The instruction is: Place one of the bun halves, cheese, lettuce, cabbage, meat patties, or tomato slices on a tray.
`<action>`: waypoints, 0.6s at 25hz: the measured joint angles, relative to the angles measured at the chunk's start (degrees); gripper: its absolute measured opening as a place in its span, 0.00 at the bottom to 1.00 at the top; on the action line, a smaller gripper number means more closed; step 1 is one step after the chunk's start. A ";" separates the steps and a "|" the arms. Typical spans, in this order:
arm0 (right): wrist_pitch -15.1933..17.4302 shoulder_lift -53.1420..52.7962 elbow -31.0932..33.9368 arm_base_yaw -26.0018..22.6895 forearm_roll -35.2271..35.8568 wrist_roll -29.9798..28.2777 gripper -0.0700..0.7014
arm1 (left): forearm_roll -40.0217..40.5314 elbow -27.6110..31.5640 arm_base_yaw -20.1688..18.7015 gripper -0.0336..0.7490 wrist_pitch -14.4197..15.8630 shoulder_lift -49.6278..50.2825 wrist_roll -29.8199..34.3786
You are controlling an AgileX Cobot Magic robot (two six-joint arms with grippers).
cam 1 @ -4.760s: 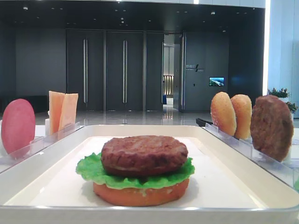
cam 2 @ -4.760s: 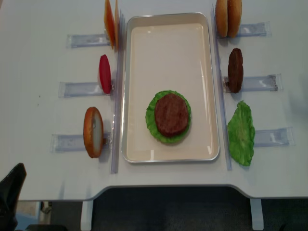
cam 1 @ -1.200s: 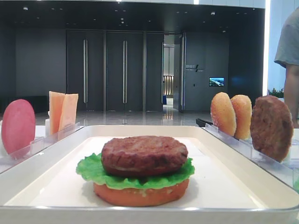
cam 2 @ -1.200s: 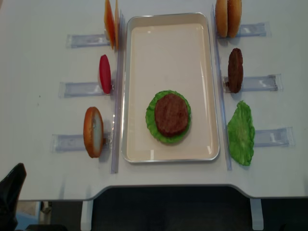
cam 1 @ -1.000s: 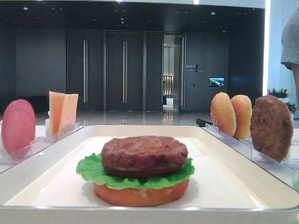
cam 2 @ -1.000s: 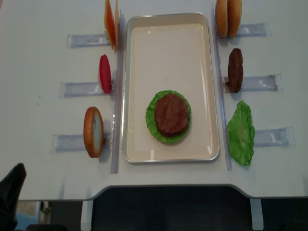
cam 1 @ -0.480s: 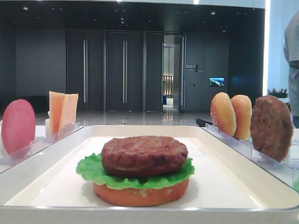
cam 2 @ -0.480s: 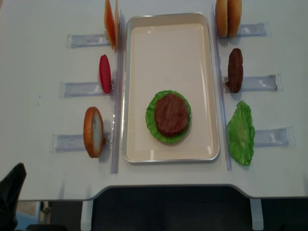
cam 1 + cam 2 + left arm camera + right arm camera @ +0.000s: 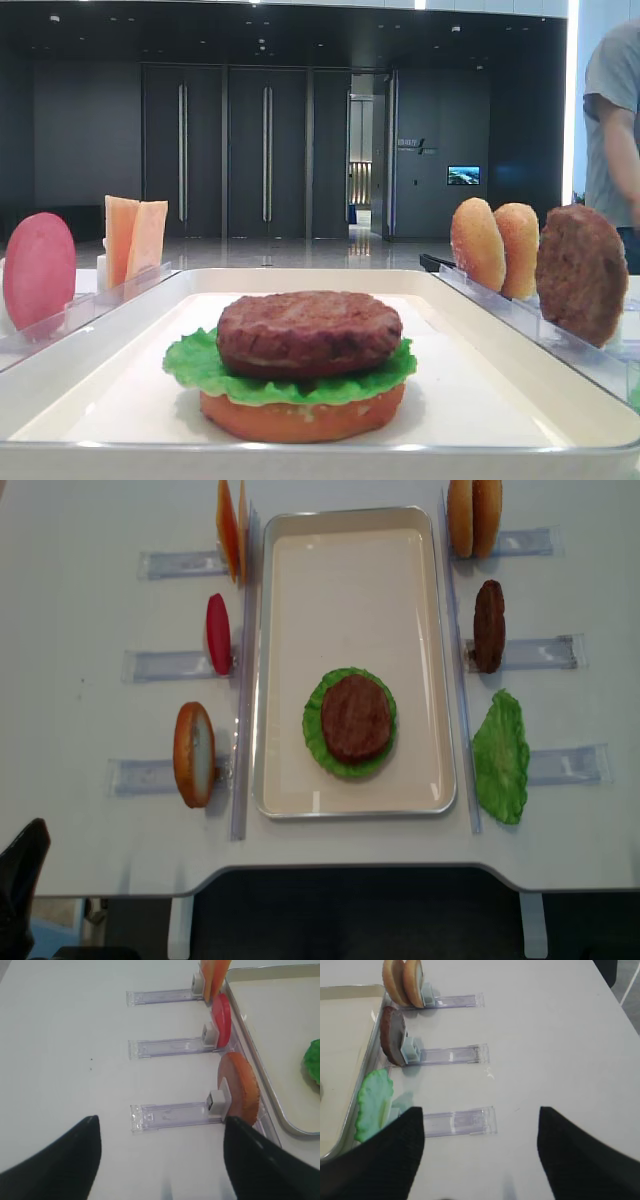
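The white tray [image 9: 350,560] holds a stack: a bun half [image 9: 300,418] at the bottom, lettuce [image 9: 318,742] on it and a meat patty [image 9: 355,718] on top. On racks left of the tray stand cheese [image 9: 231,525], a tomato slice [image 9: 217,633] and a bun half [image 9: 193,754]. To its right stand two bun halves [image 9: 473,517], a patty [image 9: 489,626] and a lettuce leaf [image 9: 501,757]. My right gripper [image 9: 480,1152] hangs open over bare table, right of the lettuce rack. My left gripper [image 9: 160,1160] is open and empty, left of the near bun half [image 9: 239,1087].
Clear acrylic racks [image 9: 165,664] stick out from both long sides of the tray. A dark part of the left arm [image 9: 20,880] shows at the table's near left corner. A person [image 9: 612,130] stands in the background on the right.
Nothing on the table has moved. The person at the right edge of the low view has shifted about.
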 joint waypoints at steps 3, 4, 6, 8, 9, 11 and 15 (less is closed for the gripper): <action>-0.04 0.00 0.00 0.00 0.04 0.00 0.70 | 0.00 0.00 0.00 0.78 0.00 0.00 0.00; -0.04 0.00 0.00 0.00 0.04 0.00 0.70 | 0.00 0.00 0.00 0.78 0.00 0.00 0.00; -0.04 0.00 0.00 0.00 0.04 0.00 0.70 | 0.00 0.00 0.00 0.78 0.00 0.00 0.00; -0.04 0.00 0.00 0.00 0.04 0.00 0.70 | 0.01 0.00 0.00 0.78 0.00 0.00 0.00; -0.04 0.00 0.00 0.00 0.04 0.00 0.70 | 0.01 0.00 0.00 0.78 0.00 0.00 0.00; -0.04 0.00 0.00 0.07 0.04 0.00 0.70 | 0.01 0.00 0.00 0.78 0.00 0.00 0.00; -0.04 0.00 0.00 1.35 -0.02 -0.19 0.70 | 0.01 0.00 0.00 0.78 0.00 0.00 0.00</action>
